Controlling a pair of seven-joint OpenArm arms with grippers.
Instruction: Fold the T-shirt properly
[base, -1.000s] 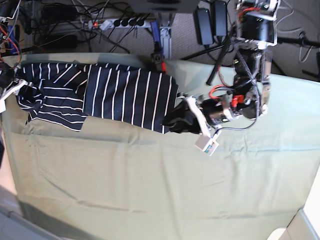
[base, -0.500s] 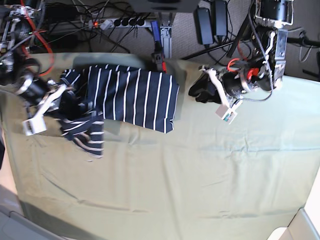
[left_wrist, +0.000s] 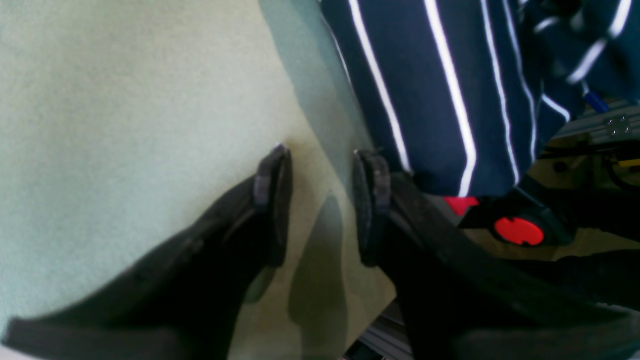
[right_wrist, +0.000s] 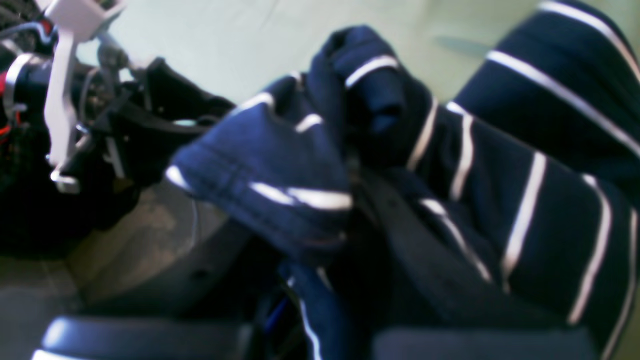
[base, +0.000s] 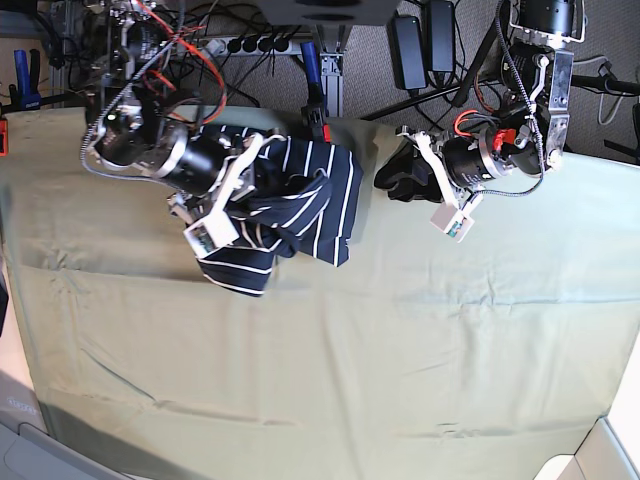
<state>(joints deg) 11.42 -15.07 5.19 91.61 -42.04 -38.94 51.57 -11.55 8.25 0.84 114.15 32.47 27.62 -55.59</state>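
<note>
The T-shirt (base: 300, 195) lay at the desk's (base: 330, 370) far edge, one side lifted across it by the right gripper (right_wrist: 350, 210), whose jaws pinched bunched fabric; the carried edge wanted laying flat and square before release. The left gripper (left_wrist: 320, 200) hovered just beside the shirt, jaws spread, holding nothing

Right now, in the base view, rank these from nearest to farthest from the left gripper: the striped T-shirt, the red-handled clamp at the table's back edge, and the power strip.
Left gripper:
1. T-shirt, just beside it toward the right arm.
2. Red-handled clamp, back edge, slightly farther.
3. Power strip, on the floor behind the table.
</note>
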